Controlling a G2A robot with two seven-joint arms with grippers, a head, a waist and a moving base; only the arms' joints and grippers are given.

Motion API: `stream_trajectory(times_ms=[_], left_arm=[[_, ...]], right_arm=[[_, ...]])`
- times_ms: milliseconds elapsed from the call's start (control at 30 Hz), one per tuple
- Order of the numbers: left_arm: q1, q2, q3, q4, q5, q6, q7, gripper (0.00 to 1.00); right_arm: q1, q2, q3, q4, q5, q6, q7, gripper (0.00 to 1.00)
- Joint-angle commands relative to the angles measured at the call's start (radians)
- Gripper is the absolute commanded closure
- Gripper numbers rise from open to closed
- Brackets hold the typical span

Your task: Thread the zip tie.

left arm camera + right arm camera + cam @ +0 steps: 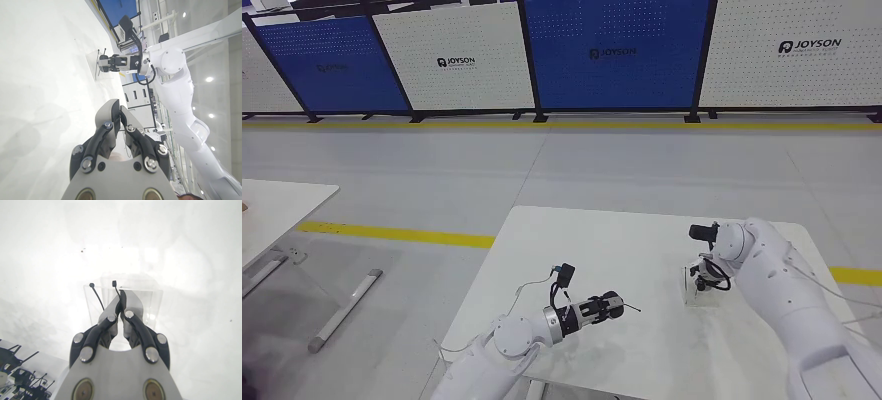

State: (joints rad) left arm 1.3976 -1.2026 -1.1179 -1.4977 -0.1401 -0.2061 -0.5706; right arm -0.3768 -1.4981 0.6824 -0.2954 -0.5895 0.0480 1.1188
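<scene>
Right gripper (121,295): pinching an upright zip tie (115,287) in the clear stand (156,302).
Left gripper (119,108): pressed together, well apart, over the table (47,75).

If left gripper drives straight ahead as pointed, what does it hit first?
Left gripper would likely meet the right gripper above the clear acrylic stand, where it grips a black zip tie; white table lies between. Depth is unclear, so it might pass beside.
</scene>
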Motion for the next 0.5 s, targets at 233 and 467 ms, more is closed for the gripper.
stream_trajectory(times_ms=[233,467], left_arm=[[0.000,0.000,0.000,0.000,0.000,0.000,0.000,1.00],[0.000,0.000,0.000,0.000,0.000,0.000,0.000,1.00]], right_arm=[[-0.026,0.034,0.031,-0.080,-0.013,0.020,0.004,1.00],[-0.063,0.071,0.061,-0.171,-0.037,0.045,0.025,1.00]])
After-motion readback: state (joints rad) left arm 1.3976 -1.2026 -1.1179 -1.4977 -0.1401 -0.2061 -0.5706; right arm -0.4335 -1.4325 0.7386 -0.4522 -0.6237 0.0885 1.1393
